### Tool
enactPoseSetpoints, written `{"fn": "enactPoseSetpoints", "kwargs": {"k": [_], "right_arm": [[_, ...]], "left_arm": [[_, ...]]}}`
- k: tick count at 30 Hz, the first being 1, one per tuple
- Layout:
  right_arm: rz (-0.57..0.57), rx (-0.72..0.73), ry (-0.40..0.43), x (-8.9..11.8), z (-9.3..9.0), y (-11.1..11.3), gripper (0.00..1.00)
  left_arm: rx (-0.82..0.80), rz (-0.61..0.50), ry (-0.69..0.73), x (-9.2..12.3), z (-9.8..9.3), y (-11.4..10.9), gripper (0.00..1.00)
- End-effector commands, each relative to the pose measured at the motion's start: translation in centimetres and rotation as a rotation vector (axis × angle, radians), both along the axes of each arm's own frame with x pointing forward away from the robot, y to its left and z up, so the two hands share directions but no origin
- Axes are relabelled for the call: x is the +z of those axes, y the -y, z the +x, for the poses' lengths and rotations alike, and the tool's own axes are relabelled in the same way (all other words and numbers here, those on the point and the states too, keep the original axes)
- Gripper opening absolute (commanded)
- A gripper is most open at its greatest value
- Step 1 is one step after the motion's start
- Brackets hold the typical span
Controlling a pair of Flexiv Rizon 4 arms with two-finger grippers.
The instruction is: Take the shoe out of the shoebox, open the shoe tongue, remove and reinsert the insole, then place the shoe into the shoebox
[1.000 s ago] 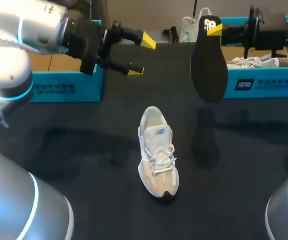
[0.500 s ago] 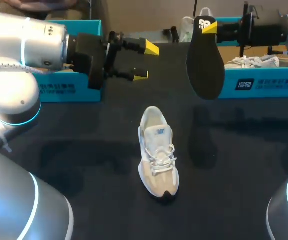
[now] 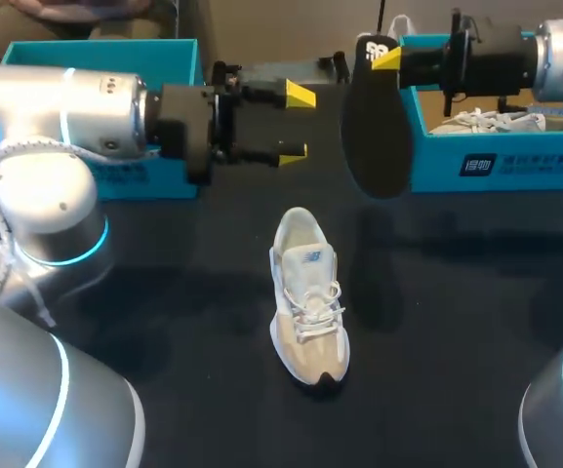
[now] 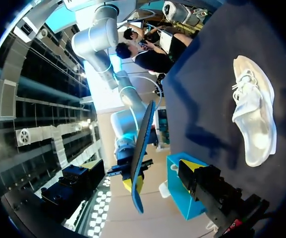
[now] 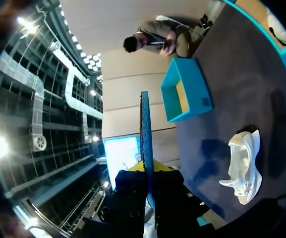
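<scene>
Since the earlier frames the left arm (image 3: 66, 107) has swung in from its side, bringing the left fingers (image 3: 299, 96) nearer the middle. The right arm (image 3: 554, 54) has carried the black foam insole (image 3: 374, 136) toward them. The beige-and-white laced sneaker (image 3: 307, 297) has not shifted. Left arm lies level above the dark desk (image 3: 164, 292), its fingers spread wide with nothing between them. Right arm is also level, the right fingers (image 3: 388, 58) pinching the insole's heel end. The insole hangs toe-down, clear of the desk, between the left fingers and the turquoise cardboard shoebox (image 3: 432, 161). There is a white logo at the insole's heel, a small blue mark on the sneaker's tongue and white print on the box front. The sneaker sits upright on the desk, toe toward the robot, well apart from both pairs of fingers.
</scene>
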State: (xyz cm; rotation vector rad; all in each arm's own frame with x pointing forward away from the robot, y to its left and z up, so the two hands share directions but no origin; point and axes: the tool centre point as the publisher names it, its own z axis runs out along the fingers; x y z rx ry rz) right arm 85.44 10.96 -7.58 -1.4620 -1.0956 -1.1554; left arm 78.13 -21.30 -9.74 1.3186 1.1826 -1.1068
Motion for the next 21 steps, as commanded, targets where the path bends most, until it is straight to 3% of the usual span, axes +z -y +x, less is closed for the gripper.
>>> {"fn": "enactPoseSetpoints", "kwargs": {"k": [1, 11, 12, 14, 15, 21], "right_arm": [[0.006, 0.009, -0.006, -0.2, 0.5, -1.2, 0.0], [0.022, 0.007, -0.029, -1.1, 0.4, -2.6, 0.0], [0.024, 0.008, -0.03, -1.1, 0.4, -2.7, 0.0], [0.028, 0.008, -0.032, -1.1, 0.3, -3.0, 0.0], [0.029, 0.009, -0.033, -1.1, 0.3, -3.1, 0.0], [0.034, 0.013, -0.036, -1.2, 0.3, -3.3, 0.0]], "left_arm": [[0.0, -0.033, 0.005, -0.4, 0.6, 1.6, 1.0], [0.022, -0.083, 0.008, -0.8, 1.0, 3.6, 1.0], [0.024, -0.083, 0.009, -0.8, 1.0, 3.8, 0.96], [0.03, -0.09, 0.01, -0.9, 1.0, 4.2, 0.8], [0.031, -0.092, 0.01, -0.9, 1.0, 4.4, 0.59], [0.052, -0.103, 0.003, -1.2, 1.4, 5.0, 0.2]]}}
